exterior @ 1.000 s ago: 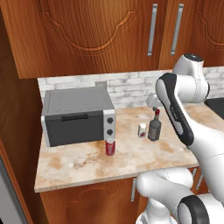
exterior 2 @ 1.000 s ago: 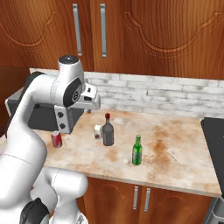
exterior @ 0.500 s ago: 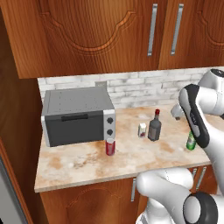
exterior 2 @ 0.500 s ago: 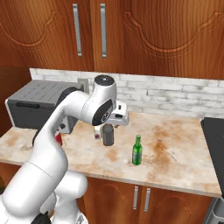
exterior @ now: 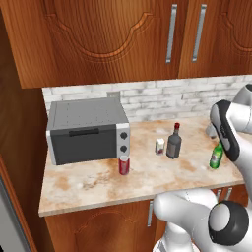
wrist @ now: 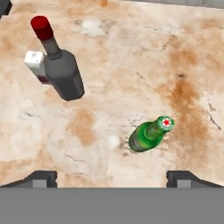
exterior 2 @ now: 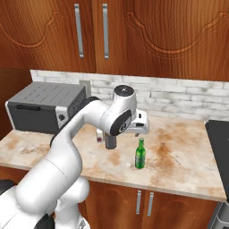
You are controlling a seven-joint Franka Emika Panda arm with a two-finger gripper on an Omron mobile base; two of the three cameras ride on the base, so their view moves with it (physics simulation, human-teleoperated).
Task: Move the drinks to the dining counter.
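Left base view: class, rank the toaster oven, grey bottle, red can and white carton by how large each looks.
1. Toaster oven, by far.
2. Grey bottle.
3. Red can.
4. White carton.
The can stands nearer the camera than the bottle and carton, so its rank is less sure.

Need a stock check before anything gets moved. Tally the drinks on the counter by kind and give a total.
Bottles: 2, the dark-grey bottle and the green bottle
Cans: 1, the red can
Cartons: 1, the white carton
Total: 4
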